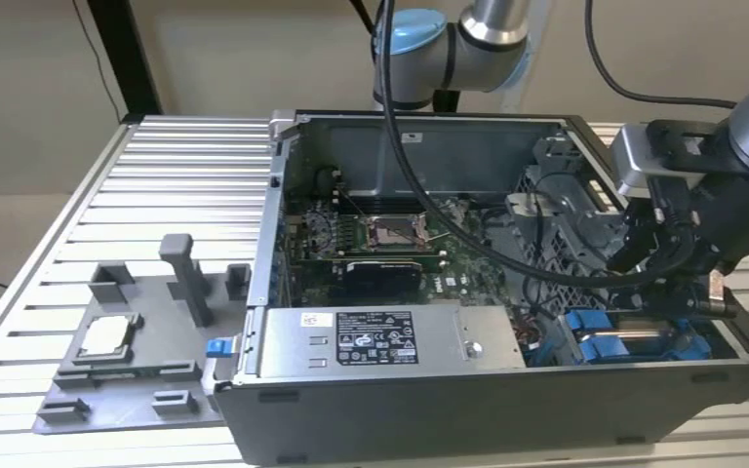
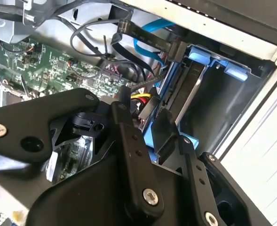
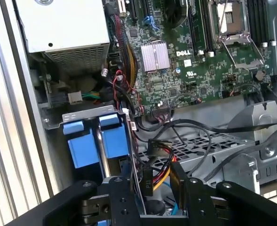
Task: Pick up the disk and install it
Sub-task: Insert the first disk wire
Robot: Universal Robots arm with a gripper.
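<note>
The disk [image 2: 183, 92] stands on edge in the drive bay at the corner of the open computer case [image 1: 388, 409], on the exterior view's right. Its blue frame [image 1: 609, 341] shows there, and its blue tabs [image 3: 112, 141] show in the first wrist view. My gripper [image 1: 681, 292] is above that bay. In the second wrist view my gripper [image 2: 145, 110] has a black finger on each side of the disk's near blue edge and is open. The first wrist view has my gripper [image 3: 152, 172] just above the bay.
Black cables [image 1: 518, 263] loop over the motherboard [image 1: 374, 234] toward the bay. A large grey labelled box [image 1: 374, 336] fills the case's front. On the slatted table [image 1: 167, 166], a grey fixture tray [image 1: 128, 380] holds a small square chip [image 1: 104, 336].
</note>
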